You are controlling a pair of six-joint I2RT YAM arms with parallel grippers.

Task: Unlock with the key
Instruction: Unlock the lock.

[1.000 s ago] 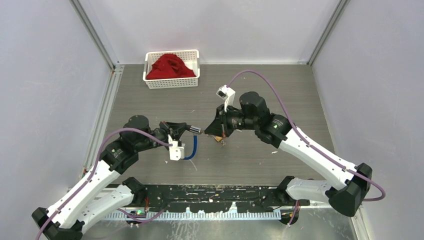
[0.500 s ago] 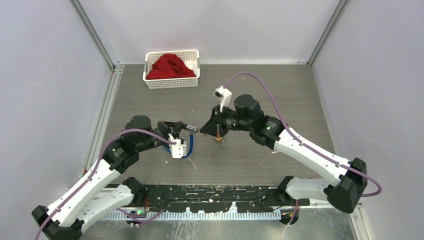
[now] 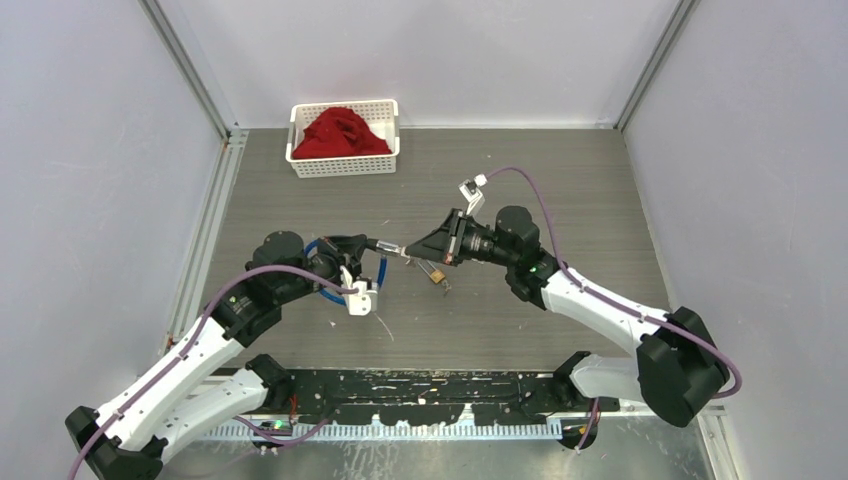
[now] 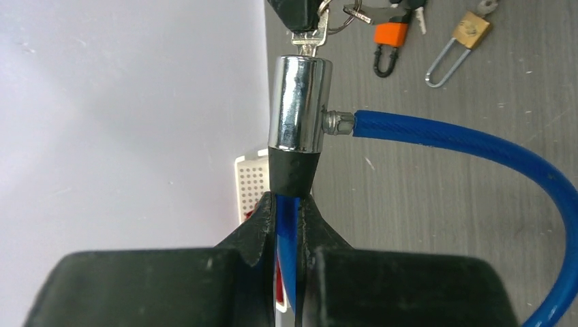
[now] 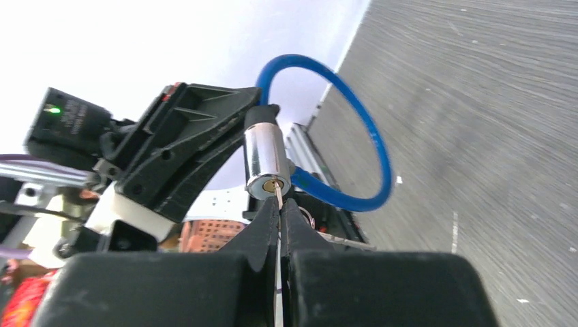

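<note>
My left gripper [image 3: 362,246] is shut on the blue cable lock [image 4: 288,231], held above the table with its chrome cylinder [image 4: 298,102] pointing right. The blue cable [image 4: 477,146] loops out from the cylinder's side. My right gripper [image 3: 412,251] is shut on a key [image 5: 278,197]. The key's blade sits in the brass keyhole at the cylinder's end [image 5: 272,184]. In the left wrist view the key's shoulder [image 4: 310,42] meets the cylinder's top. A key ring with more keys [image 4: 361,13] hangs by the right fingers.
A brass padlock [image 4: 470,30] [image 3: 437,277] and an orange padlock [image 4: 388,37] lie on the grey table below the right gripper. A white basket [image 3: 343,165] with a red cloth [image 3: 340,132] stands at the back left.
The right gripper has turned, holding the key in the cylinder's keyhole. The left wrist has turned only a little.
</note>
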